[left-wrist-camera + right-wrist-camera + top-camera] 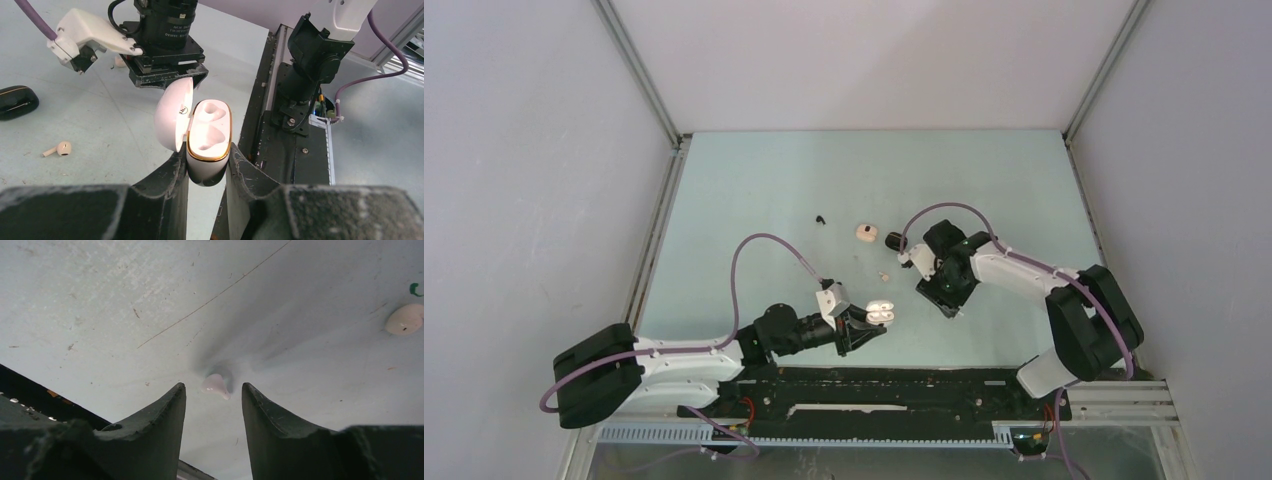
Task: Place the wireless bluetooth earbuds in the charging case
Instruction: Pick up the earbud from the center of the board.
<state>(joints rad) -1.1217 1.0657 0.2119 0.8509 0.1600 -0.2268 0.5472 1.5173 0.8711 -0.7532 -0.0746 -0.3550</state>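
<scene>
Pickup step: the open charging case [210,130] is clamped in the left tool [207,165]. A pinkish earbud [215,384] lies on the surface [100,300], just beyond the parted right tool [214,400]. Lowering and closing probably needed next.

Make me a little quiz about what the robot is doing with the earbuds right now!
1. True or false: the open white case in the left hand has an earbud inside.
2. What lies on the table between the fingers of the right hand? A) a black case B) a small pinkish earbud C) a screw
3. Fill in: the case's rim is ___ coloured.
Key: 1 false, both sockets are empty; 2 B; 3 gold.
</scene>
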